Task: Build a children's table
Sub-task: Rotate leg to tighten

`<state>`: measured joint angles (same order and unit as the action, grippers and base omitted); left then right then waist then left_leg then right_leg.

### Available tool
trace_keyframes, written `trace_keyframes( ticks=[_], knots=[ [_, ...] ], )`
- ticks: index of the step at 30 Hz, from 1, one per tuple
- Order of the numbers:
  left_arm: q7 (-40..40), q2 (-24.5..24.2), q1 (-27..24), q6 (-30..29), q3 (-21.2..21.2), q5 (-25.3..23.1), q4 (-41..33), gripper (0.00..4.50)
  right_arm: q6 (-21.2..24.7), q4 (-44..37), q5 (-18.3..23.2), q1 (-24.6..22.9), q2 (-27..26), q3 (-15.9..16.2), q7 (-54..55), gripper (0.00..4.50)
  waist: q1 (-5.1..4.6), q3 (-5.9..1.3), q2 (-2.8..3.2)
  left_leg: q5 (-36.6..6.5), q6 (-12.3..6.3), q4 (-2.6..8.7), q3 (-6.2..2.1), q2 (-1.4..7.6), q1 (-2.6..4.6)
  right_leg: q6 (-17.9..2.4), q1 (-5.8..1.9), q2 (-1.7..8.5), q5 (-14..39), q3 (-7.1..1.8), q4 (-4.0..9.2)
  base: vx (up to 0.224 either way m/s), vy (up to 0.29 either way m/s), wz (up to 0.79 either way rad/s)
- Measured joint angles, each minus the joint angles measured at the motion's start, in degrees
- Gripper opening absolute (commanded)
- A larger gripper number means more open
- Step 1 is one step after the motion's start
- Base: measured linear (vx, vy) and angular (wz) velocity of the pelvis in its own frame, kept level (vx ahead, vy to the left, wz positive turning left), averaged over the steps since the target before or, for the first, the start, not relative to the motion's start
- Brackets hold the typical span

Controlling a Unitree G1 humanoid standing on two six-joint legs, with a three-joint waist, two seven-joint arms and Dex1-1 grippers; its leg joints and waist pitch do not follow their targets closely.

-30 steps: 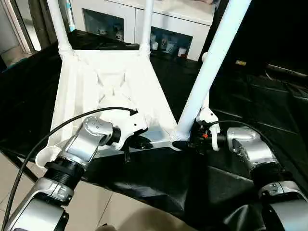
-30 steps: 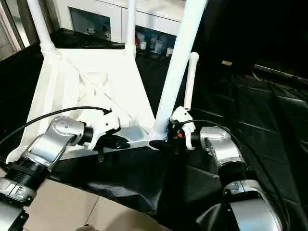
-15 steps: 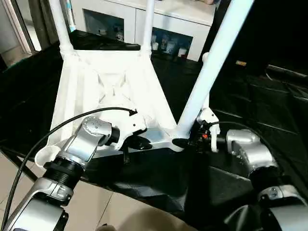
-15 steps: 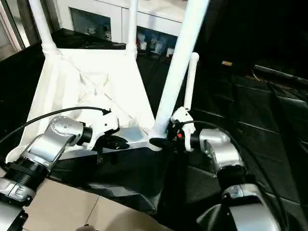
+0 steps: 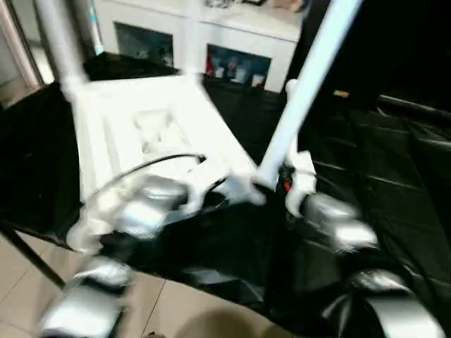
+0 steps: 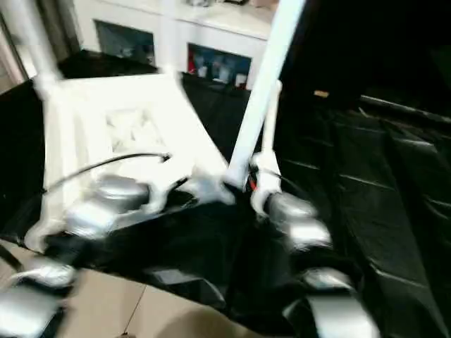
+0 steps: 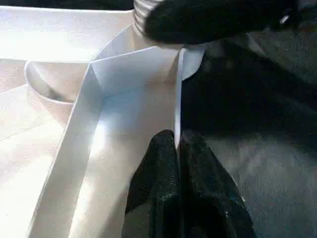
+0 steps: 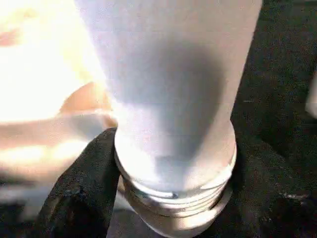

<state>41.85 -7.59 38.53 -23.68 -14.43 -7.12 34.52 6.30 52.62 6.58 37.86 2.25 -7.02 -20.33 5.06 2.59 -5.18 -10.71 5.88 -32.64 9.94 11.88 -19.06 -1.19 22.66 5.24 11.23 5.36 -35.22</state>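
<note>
The left claw (image 7: pixel 177 148) is pinching the tabletop (image 5: pixel 127 134) rim; the right claw (image 8: pixel 163 198) is clasping a leg (image 8: pixel 168 84) at the corner socket. Black sheeting (image 5: pixel 394 176) is lying beneath them, a white cabinet (image 5: pixel 246 35) standing beyond.

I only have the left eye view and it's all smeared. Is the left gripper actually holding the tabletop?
Observer: Yes. In the left wrist view the left gripper is shut on the tabletop's thin upright edge wall, with one black finger on each side.
Operator: And the near leg, is it screwed all the way in?
Observer: It seems not. The right wrist view shows threaded rings bare at the lower end of the leg.
</note>
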Motion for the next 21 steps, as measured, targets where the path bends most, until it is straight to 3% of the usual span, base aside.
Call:
trace_keyframes(
  ticks=[5, 8, 12, 21],
  knots=[
    [-2.2, 1.4, 0.1, -0.2, 0.1, -0.4, 0.4, 0.00, -1.8, 1.4, -0.6, 0.6, -1.2, -0.4, 3.7, 2.83, 0.04, -0.23, 0.13, 0.0, -0.01, 0.06, 0.00, -0.01, -0.03, 0.1, 0.00, 0.00, 0.0, 0.00, 0.04, 0.000, 0.000, 0.00],
    [-2.2, 1.4, 0.1, -0.1, 0.1, -0.4, 0.4, 0.00, -3.5, 2.2, -1.2, 0.9, -1.3, -0.4, 3.5, 3.51, 0.04, -0.28, 0.18, 0.0, -0.01, 0.09, 0.00, -0.01, -0.05, 0.1, 0.02, 0.00, 0.0, 0.00, 0.03, 0.000, 0.000, 0.00],
    [-1.8, 0.8, 0.1, 0.6, 0.0, -0.4, 0.4, 0.00, -5.9, 3.2, -1.9, 0.8, -1.3, 0.2, 2.2, 3.76, -0.07, -0.27, 0.17, 0.0, -0.01, 0.18, 0.00, -0.01, -0.13, 0.1, 0.16, 0.00, 0.0, 0.02, 0.04, 0.000, 0.000, 0.00],
    [8.6, -5.8, -1.9, 7.5, -0.5, 0.2, -1.3, 0.00, -5.0, -3.6, -2.4, -3.8, 6.6, 5.8, -19.6, 3.88, 0.15, -0.25, 0.19, 0.0, -0.03, 0.54, -0.04, 0.02, -0.31, 0.1, 0.40, -0.07, 0.0, 0.09, 0.04, 0.000, 0.000, 0.00]
  ],
)
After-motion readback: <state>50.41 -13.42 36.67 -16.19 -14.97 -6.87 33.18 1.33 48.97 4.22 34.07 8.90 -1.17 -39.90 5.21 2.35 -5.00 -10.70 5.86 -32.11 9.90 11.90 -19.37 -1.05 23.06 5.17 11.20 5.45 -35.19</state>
